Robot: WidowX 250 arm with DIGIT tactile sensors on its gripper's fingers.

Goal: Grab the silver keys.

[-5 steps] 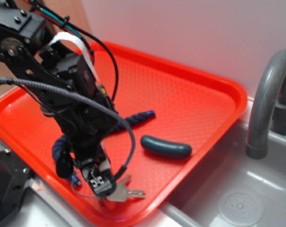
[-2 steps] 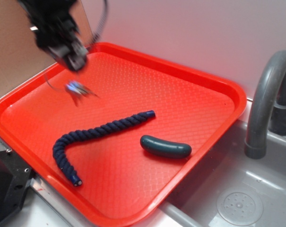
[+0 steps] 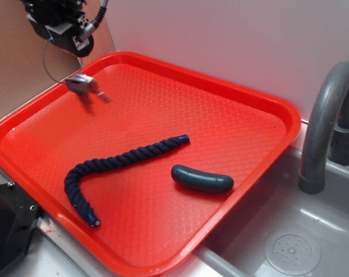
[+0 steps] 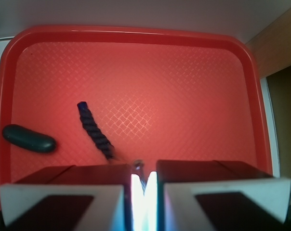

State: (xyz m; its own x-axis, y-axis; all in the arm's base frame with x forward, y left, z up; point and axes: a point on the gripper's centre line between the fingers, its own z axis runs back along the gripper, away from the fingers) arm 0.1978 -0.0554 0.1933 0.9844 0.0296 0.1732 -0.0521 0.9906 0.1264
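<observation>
The silver keys dangle on a thin wire ring above the back left corner of the red tray, blurred as they swing. My gripper is high at the top left, shut on the ring, so the keys hang just under it. In the wrist view my gripper shows its jaws almost together, with a thin sliver of the silver keys in the bright gap. Most of the bunch is hidden behind the fingers there.
A dark blue twisted rope lies across the tray's middle, with a dark teal sausage-shaped piece to its right. A grey faucet and sink are at the right. A brown board stands behind the tray's left side.
The gripper rose from the tray's front edge and moved to the back left, carrying the keys off the tray. The rope, hidden by the arm before, now shows fully.
</observation>
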